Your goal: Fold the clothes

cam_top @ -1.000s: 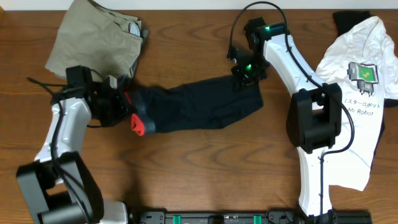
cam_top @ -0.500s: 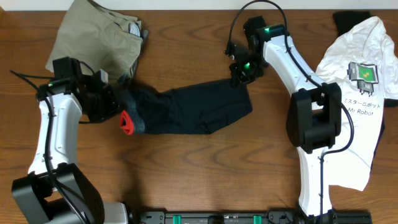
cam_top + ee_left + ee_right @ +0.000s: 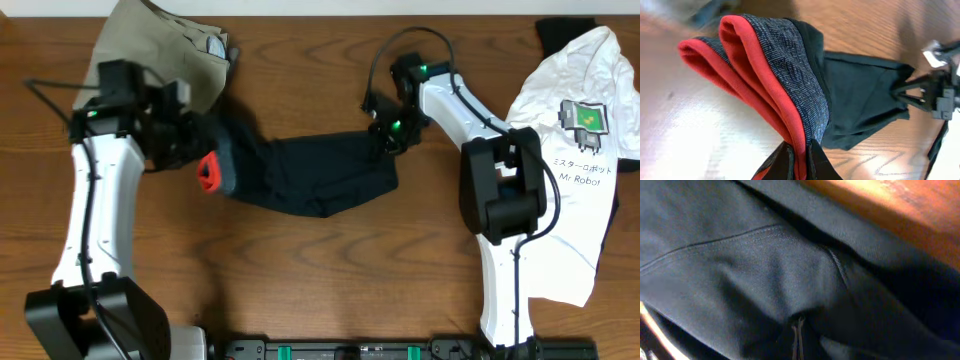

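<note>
Nearest us, the counter [image 3: 300, 280] shows a brown, streaked wood grain. Along its right side lies the white T-shirt [image 3: 570, 190], a smooth, flat sheet with a small square robot print and a line of dark lettering.

Across the middle band, the black trousers [image 3: 320, 180] form a thin, soft, creased strip between the two arms. The strip bows toward the near edge at mid-length.

At the strip's left end, the left tool [image 3: 797, 159] is clamped on the waistband [image 3: 785, 70], its fingers pressed together on the fabric. The waistband is a grey, finely flecked knit with a bright red edge, and it curls into two rounded loops.

At the right end, the right tool [image 3: 797, 337] is closed tight on the trouser leg. In the right wrist view we see matte black weave with stitched seam lines, bunched where the fingers meet.

Farthest, at the left corner, the khaki trousers [image 3: 140, 50] lie in a smooth, folded bundle just behind the left tool.
</note>
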You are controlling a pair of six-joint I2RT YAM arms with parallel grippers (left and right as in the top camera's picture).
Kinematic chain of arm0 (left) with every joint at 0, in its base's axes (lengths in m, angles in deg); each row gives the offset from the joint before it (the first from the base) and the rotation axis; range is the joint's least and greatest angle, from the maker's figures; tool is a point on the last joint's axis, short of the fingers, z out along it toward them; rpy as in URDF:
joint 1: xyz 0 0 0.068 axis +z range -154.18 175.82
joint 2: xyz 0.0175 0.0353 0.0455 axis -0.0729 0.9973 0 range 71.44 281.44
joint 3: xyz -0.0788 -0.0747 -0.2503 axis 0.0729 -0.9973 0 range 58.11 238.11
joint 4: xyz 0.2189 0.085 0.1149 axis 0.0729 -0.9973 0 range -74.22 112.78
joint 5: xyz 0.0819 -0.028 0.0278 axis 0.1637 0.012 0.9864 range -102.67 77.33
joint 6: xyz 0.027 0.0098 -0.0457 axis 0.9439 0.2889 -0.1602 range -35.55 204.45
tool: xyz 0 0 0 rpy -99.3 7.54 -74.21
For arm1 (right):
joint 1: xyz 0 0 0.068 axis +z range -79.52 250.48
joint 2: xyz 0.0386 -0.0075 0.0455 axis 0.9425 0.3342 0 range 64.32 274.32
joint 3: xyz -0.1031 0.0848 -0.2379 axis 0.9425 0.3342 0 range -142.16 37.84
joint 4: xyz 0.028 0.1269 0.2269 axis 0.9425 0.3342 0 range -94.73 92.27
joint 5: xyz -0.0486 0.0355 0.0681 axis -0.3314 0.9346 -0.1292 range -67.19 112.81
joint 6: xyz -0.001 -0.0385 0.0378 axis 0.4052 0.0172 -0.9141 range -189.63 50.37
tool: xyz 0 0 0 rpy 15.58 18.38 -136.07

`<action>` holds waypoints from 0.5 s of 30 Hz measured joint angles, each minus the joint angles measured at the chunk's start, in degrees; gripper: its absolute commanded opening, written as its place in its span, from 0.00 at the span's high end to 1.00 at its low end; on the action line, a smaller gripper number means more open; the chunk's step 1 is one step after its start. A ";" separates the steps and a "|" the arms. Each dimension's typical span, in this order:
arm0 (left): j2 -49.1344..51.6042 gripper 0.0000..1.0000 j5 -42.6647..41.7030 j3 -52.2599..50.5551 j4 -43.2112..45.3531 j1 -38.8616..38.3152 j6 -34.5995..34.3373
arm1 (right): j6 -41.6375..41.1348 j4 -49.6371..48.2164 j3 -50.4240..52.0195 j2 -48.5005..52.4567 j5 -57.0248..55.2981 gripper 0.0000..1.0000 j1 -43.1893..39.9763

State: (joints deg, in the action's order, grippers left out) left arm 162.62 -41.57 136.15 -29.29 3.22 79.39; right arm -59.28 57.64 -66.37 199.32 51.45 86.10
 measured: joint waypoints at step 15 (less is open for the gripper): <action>4.59 0.94 0.44 0.85 13.49 -25.14 -3.10 | -0.68 -2.08 3.04 -0.70 4.68 0.99 -0.61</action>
State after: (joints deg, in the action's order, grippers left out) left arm 167.21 -41.13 137.00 -15.81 -21.92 76.28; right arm -59.96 55.56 -63.33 198.62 56.13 85.48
